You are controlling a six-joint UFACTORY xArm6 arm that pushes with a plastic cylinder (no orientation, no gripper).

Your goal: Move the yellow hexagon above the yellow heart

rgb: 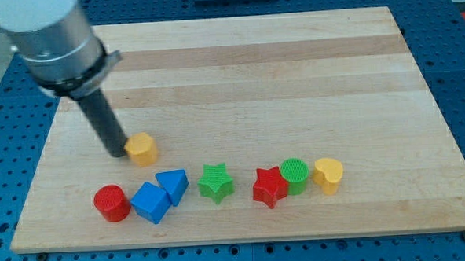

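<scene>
The yellow hexagon (142, 148) lies on the wooden board at the view's left of centre. The yellow heart (328, 174) lies far to the view's right, near the board's bottom edge. My tip (118, 153) rests just to the left of the yellow hexagon, touching or almost touching its left side. The dark rod rises up and to the left from there.
A row of blocks runs along the bottom: a red cylinder (111, 203), a blue cube (151, 202), a blue triangle (173, 185), a green star (216, 182), a red star (269, 187) and a green cylinder (294, 175) next to the heart. The wooden board (293, 81) sits on a blue pegboard.
</scene>
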